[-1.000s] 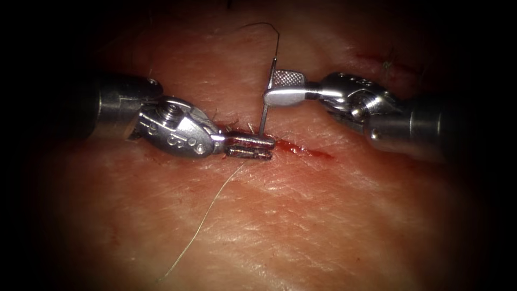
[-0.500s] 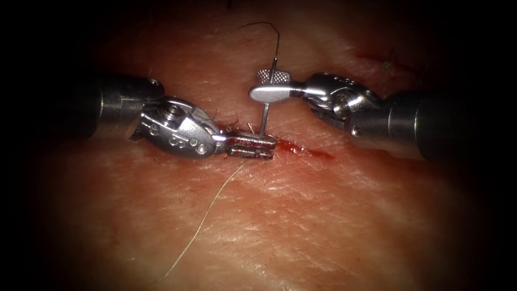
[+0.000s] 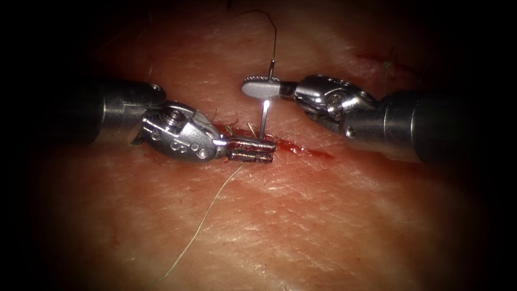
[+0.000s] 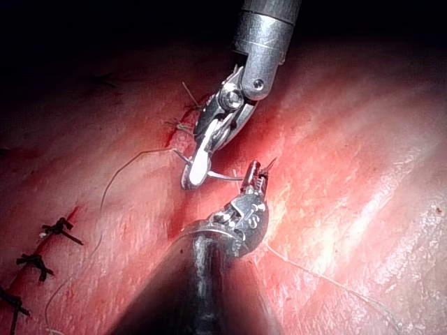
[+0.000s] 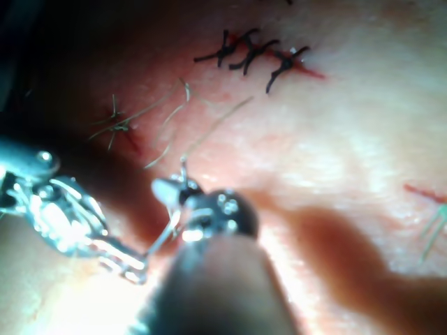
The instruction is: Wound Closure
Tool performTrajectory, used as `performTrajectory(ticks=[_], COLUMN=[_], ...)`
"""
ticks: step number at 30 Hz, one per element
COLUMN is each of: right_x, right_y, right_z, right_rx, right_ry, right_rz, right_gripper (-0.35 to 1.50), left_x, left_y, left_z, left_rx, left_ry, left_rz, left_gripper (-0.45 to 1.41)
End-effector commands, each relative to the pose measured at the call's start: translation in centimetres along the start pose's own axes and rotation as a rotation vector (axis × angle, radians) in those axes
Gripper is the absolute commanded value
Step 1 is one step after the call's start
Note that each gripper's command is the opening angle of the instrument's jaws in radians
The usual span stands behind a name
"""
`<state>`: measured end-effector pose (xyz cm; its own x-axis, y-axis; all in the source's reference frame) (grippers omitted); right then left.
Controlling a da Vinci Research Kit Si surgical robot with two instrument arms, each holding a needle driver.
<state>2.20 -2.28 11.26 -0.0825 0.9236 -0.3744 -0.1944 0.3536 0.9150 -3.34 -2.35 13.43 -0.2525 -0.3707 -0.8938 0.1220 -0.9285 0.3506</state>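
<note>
Right end effector (image 3: 259, 88) was clenched on the needle (image 3: 264, 116) near its rear end, where the thread (image 3: 273, 37) joins it. Its jaws had been parted around the needle a second earlier and had since come together on it. Below the jaws the needle stood upright, and its lower part ran into the jaws of the left end effector (image 3: 256, 151). Whether the tip lay inside the tissue could not be made out. Above the jaws the thread rose and curled away to the left.

Left end effector lay low on the cut with its jaws closed on the lower part of the needle. Whether it pinched tissue as well could not be told. It had kept that place through the past second. Red fluid (image 3: 318, 153) marked the cut to its right. A pale strand of thread (image 3: 204, 221) ran from beneath it down across the tissue.

From the left wrist view, the right end effector (image 4: 192, 174) held the needle (image 4: 227, 176) crosswise, just beside the left end effector (image 4: 257, 174). Dark finished stitches (image 4: 59, 229) sat further along the tissue.
</note>
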Motion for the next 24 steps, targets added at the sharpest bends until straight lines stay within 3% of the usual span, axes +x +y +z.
performTrajectory(ticks=[1, 2, 7, 11, 12, 17, 18, 24], right_x=[-0.04, -0.04, -0.04, 0.01, 0.02, 0.00, 0.02, 0.10], right_y=[0.04, 0.04, 0.05, 0.07, 0.07, -0.03, -0.06, -0.09], right_z=[-0.01, -0.07, -0.24, -0.42, -0.46, -0.58, -0.63, -0.63], right_rx=[0.014, 0.024, 0.046, 0.027, 0.027, 0.058, 0.058, 0.019], right_ry=[0.016, 0.035, 0.065, 0.077, 0.079, 0.093, 0.097, 0.128], right_rz=[-0.041, -0.093, -0.280, -0.440, -0.503, -0.689, -0.751, -0.904], right_gripper=[-0.35, -0.35, -0.35, -0.35, -0.35, -0.35, -0.35, -0.35], left_x=[-0.04, -0.04, -0.03, -0.03, -0.03, -0.07, -0.09, -0.25], left_y=[-0.01, -0.04, -0.06, 0.03, 0.12, 0.35, 0.44, 0.61], left_z=[0.08, 0.09, 0.12, 0.12, 0.15, 0.30, 0.39, 0.70], left_rx=[-0.006, -0.011, -0.025, -0.069, -0.117, -0.202, -0.211, -0.216], left_ry=[0.007, 0.010, 0.010, 0.038, 0.046, 0.008, 0.002, -0.013], left_rz=[-0.053, -0.138, -0.335, -0.369, -0.382, -0.417, -0.418, -0.433], left_gripper=[0.39, 0.61, 0.83, 0.74, 0.66, 0.59, 0.51, 0.51])
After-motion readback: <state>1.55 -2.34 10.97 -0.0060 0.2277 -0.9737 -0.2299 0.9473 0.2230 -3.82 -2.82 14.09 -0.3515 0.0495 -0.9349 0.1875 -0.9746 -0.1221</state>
